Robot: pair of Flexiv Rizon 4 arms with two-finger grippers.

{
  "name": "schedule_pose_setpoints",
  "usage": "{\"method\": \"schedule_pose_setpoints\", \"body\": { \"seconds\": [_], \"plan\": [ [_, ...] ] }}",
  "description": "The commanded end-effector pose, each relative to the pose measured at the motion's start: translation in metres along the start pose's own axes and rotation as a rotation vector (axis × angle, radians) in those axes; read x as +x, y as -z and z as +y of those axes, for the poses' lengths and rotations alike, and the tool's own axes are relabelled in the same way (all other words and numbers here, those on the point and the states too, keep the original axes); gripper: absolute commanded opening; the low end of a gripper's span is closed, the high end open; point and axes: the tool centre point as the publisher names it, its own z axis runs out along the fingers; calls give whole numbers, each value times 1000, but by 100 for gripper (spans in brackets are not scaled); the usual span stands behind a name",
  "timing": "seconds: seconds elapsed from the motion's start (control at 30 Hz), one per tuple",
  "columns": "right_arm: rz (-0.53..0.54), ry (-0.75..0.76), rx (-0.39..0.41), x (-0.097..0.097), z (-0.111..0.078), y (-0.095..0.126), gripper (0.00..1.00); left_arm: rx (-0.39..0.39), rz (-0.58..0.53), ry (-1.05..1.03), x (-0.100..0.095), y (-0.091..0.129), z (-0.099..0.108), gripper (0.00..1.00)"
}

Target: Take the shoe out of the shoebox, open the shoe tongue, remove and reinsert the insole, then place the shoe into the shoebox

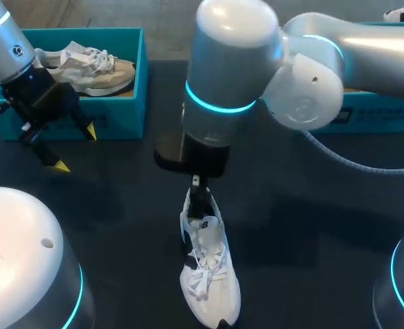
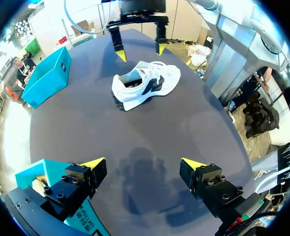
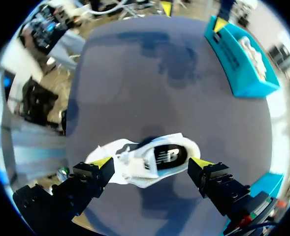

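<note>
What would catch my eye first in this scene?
A white shoe lies alone on the dark table, with the right arm's yellow-tipped fingers hanging open close over it. At the table's far left, a bright teal box holds another shoe, and the left fingers hang open just in front of it.

Soft overhead light falls on the dark bench (image 1: 105,205), which looks dim in the head view (the cyan ring on the right arm (image 1: 219,103) glows against it). The white shoe (image 1: 208,274) shows bright, with the arm's shadow beside it. A faint shadow lies ahead of the left pincer (image 2: 143,163).
</note>
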Motion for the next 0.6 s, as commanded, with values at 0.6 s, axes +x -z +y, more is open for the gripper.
{"method": "schedule_pose_setpoints", "body": {
  "seconds": [0.6],
  "plan": [
    [-49, 269, 197, -65, 15, -43, 100, -2, 0, 0, 1, 0, 0, 100]
  ]
}}
